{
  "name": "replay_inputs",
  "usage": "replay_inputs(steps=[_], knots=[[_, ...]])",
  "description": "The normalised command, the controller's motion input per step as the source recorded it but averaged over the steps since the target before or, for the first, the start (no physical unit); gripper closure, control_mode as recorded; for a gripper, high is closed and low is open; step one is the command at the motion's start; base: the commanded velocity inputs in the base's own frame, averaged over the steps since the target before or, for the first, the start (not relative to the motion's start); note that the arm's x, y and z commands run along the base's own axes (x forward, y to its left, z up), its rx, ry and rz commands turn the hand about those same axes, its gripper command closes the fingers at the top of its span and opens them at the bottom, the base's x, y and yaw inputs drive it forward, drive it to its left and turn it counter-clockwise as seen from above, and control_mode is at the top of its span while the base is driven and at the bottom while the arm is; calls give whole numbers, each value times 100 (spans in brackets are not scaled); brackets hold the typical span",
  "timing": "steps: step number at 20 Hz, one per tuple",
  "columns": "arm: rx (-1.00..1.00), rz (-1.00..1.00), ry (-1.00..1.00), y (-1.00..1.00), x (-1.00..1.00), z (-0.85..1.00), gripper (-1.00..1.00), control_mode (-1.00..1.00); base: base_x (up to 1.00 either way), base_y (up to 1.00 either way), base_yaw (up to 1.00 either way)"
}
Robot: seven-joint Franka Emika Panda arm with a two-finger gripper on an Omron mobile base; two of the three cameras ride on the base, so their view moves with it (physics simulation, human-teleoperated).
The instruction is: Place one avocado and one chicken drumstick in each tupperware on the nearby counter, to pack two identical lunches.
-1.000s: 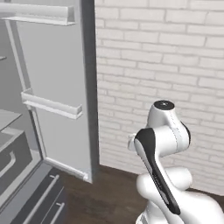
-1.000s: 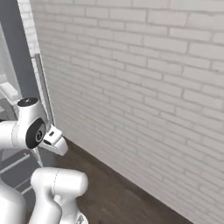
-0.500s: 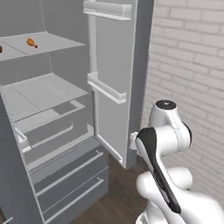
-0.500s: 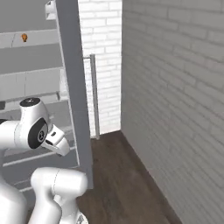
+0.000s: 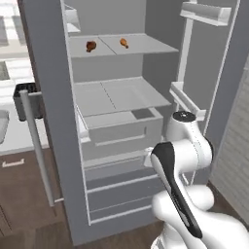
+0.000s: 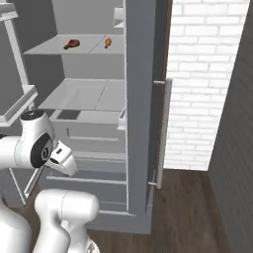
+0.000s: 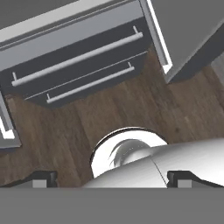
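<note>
Up top, dark reddish-brown chicken drumstick [image 5: 90, 46] beside slimmer orange one [image 5: 124, 43] on fridge shelf [image 5: 146, 46]; end effector [image 7: 112, 178] fingers spread apart.

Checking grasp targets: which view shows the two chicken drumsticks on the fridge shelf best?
Left base view: the dark reddish-brown drumstick and the lighter orange drumstick lie apart on the upper fridge shelf, seen fairly head-on. The right base view shows both too, smaller and more oblique. The hand view looks down at the floor and lower drawers.
</note>
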Motion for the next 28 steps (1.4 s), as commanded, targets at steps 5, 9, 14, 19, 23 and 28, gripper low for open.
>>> replay_inputs(steps=[5, 9, 14, 19, 23, 28], knots=[[0, 0, 0, 0, 0, 0, -100, 100, 95, 0, 7], [0, 0, 0, 0, 0, 0, -100, 100, 96, 0, 0], [0, 0, 0, 0, 0, 0, -100, 100, 92, 6, 0], [0, 4, -4, 0, 18, 56, -100, -100, 12, 0, 0], [0, 15, -28, 0, 0, 100, -100, -100, 0, 0, 0], [-3, 24, -35, 0, 0, 100, -100, -100, 0, 0, 0]])
